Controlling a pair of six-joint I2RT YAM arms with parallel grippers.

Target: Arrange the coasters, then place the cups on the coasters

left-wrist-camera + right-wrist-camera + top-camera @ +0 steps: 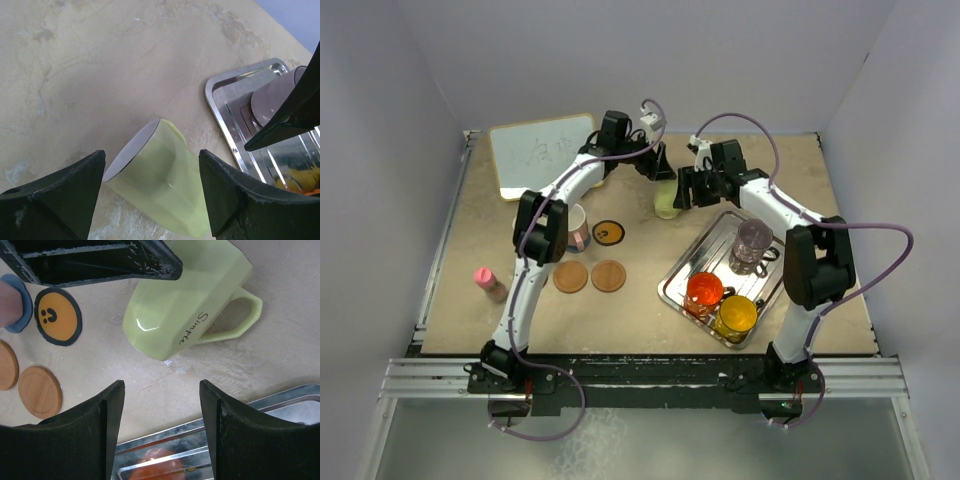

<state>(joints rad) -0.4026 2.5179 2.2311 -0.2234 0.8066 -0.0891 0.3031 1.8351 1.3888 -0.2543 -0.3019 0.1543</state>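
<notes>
1. Toward the back of the surface (470,230), between the two arms, the yellow-green cup (175,305) lay tipped on its side with its handle sticking out (the word "Simple" ran along its wall).
2. The left gripper (151,157) straddled the cup with its fingers spread to either side. Whether they pressed the cup or stood just clear of it could not be told.
3. The right gripper (162,387) stood released, with bare surface and the tray's edge showing between its fingers and the cup just beyond its fingertips.
4. Near the cup, the metal tray (715,245) held three translucent cups: the smoky purple cup (752,243), the red-orange cup (704,292) and the yellow cup (735,315).
5. The orange black-rimmed coaster (57,316) lay flat beside two tan-orange coasters (40,391).
6. The pink cup (578,228) stood on the blue-grey coaster (20,315), partly hidden under the left arm.
</notes>
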